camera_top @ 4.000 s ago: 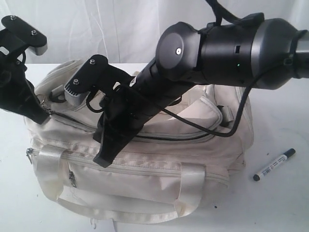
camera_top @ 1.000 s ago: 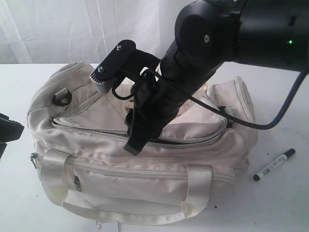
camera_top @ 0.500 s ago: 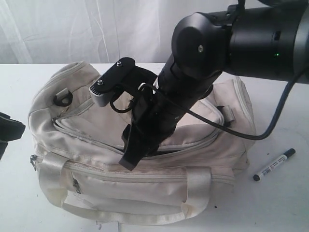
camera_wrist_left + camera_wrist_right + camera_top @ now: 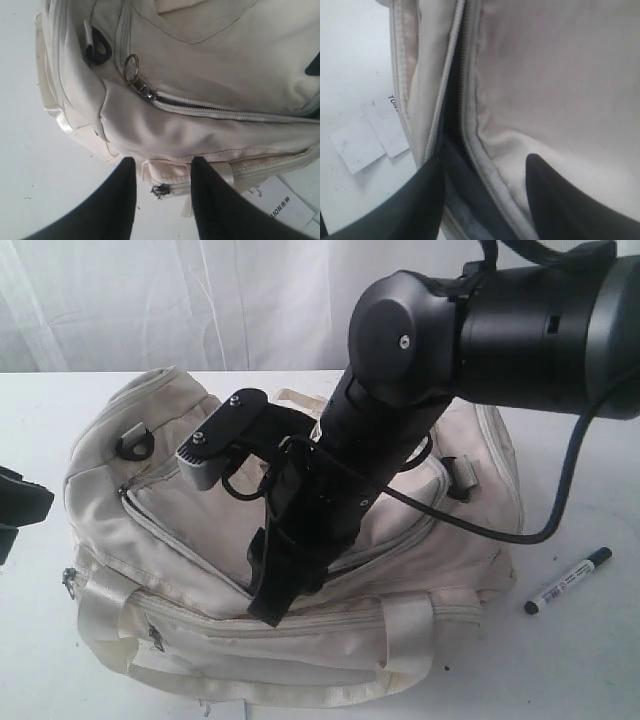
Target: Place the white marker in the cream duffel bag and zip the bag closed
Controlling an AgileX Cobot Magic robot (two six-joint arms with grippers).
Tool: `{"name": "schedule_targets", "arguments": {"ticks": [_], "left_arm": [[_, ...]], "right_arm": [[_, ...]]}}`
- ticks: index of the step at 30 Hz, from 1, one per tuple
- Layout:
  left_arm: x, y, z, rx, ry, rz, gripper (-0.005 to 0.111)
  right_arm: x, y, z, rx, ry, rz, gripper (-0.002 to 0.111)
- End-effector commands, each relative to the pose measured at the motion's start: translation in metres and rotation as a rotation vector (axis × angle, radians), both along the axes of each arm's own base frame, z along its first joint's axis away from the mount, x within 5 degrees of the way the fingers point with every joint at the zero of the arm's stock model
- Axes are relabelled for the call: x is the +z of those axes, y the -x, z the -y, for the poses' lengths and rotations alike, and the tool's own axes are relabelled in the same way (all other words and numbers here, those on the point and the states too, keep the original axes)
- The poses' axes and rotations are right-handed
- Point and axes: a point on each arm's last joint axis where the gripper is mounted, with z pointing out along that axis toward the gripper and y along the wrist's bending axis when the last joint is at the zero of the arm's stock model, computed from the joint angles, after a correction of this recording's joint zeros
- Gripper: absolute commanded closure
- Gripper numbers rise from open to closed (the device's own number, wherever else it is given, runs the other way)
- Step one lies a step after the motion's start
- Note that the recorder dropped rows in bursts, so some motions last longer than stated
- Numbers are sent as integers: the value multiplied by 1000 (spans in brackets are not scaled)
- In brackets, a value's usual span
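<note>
The cream duffel bag (image 4: 180,490) fills the middle of the table, its top zipper partly open. To the right of the bag the white marker (image 4: 568,581) lies on the table, with nothing near it. My right gripper (image 4: 268,608) reaches across and points down at the bag's front top edge. In the right wrist view it (image 4: 486,155) is open, its fingers either side of the zipper lip (image 4: 470,125) over the dark opening. My left gripper (image 4: 163,161) is open by the bag's left end, with a small zipper pull (image 4: 160,190) between its fingers, untouched.
A metal ring pull (image 4: 131,67) and a black strap ring (image 4: 98,48) sit on the bag's left end. White paper tags (image 4: 370,135) lie on the table beside the bag. A black cable (image 4: 470,530) loops from the right arm over the bag.
The right gripper has moved down and toward the bag's front edge, pressing the top panel forward and widening the gap at the zipper. The marker has not moved.
</note>
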Motion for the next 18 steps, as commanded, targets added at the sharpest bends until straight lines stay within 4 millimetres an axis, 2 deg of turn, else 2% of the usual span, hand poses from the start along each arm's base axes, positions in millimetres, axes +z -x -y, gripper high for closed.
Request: {"name": "schedule_targets", "arguments": {"ticks": [1,10,18], "left_arm": [[0,2,0,3,13,0,66],[0,1,0,4,14,6,66],[1,1,0,8,26,10,66]], "right_arm": [[-4,5,-1,38,22,-27,61],[-3,21,-17,90,-22,-42,61],[-11,18,-26,65,-57,-51,61]]}}
